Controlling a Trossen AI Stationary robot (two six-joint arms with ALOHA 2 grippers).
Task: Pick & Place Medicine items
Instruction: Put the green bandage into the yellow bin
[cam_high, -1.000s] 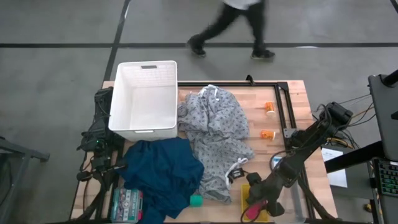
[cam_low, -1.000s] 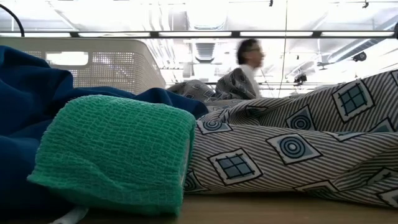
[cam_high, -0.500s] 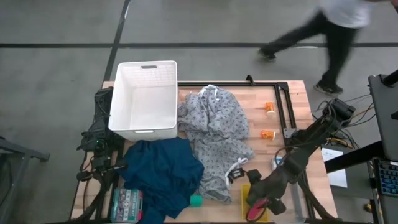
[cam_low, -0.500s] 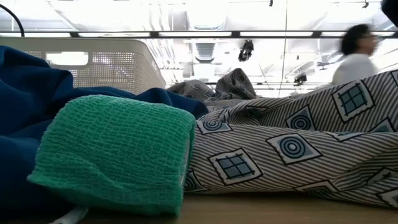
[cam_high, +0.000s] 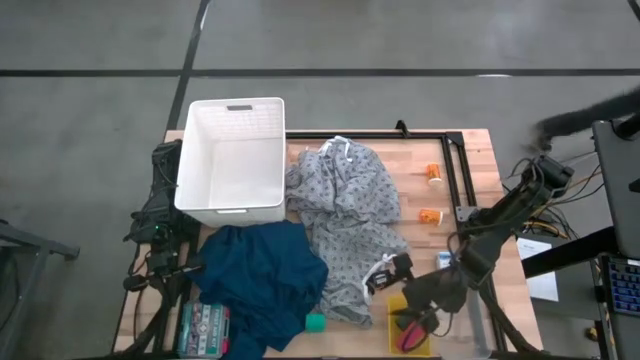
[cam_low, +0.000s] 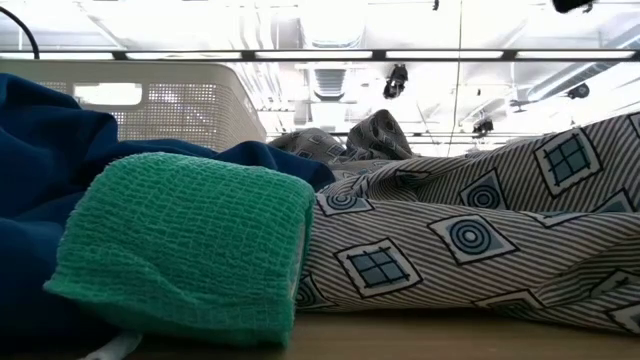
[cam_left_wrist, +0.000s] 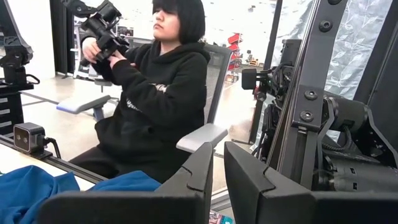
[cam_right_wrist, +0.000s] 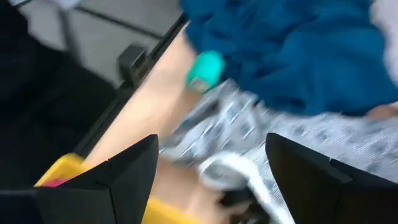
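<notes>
Table (cam_high: 455, 190) of light wood carries everything, and the right claw (cam_high: 412, 318) hangs well above its near right corner with its two fingers (cam_right_wrist: 118, 177) spread wide and nothing between them. White basket (cam_high: 232, 155) stands far from this claw, at the opposite far corner. Grey patterned cloth (cam_high: 350, 225) lies just beside the claw, toward the table's middle, and its white cord (cam_right_wrist: 233, 171) is right in front of the fingers. Blue cloth (cam_high: 260, 280) lies beyond the grey one, with a green roll (cam_high: 316, 322) at its edge. Yellow box (cam_high: 405, 325) with a pink thing (cam_high: 408, 336) in it sits directly under the claw. Two small orange pieces (cam_high: 431, 215) rest well apart from the claw, toward the far right side. Left claw (cam_left_wrist: 217, 180) waits at the table's left edge, nearly closed and empty.
</notes>
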